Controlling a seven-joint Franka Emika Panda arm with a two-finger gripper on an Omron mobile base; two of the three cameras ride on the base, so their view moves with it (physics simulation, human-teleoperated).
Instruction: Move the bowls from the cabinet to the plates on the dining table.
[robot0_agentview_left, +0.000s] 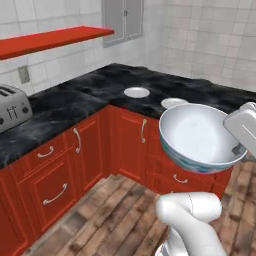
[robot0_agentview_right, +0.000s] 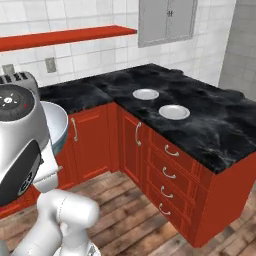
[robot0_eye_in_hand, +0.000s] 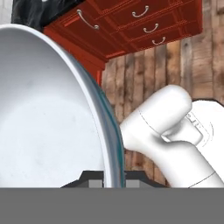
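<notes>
One deep white bowl with a blue-patterned outside (robot0_agentview_left: 200, 137) is hanging tilted in the air above the brown plank floor (robot0_agentview_left: 100, 220), in front of the red drawer fronts (robot0_agentview_right: 172, 170). The hand (robot0_eye_in_hand: 114, 177) is gripping it, its two dark fingertips clamped on the bowl's rim, one inside and one outside, as the hand view is showing. In the right base view the bowl (robot0_agentview_right: 59, 127) is peeking out from behind the arm's grey wrist.

Beyond the bowl, the glossy black, white-veined marble worktop (robot0_agentview_right: 215, 125) is carrying two small flat white round plates. The nearer plate (robot0_agentview_right: 174, 111) is lying close to the front edge, and the farther plate (robot0_agentview_right: 145, 94) is sitting just beside it, apart from it. Both are lying bare.

Farther left, a silver toaster (robot0_agentview_left: 11, 107) is standing on the adjoining black counter (robot0_agentview_left: 55, 107), under a long red shelf (robot0_agentview_left: 50, 39) on the tiled wall.
</notes>
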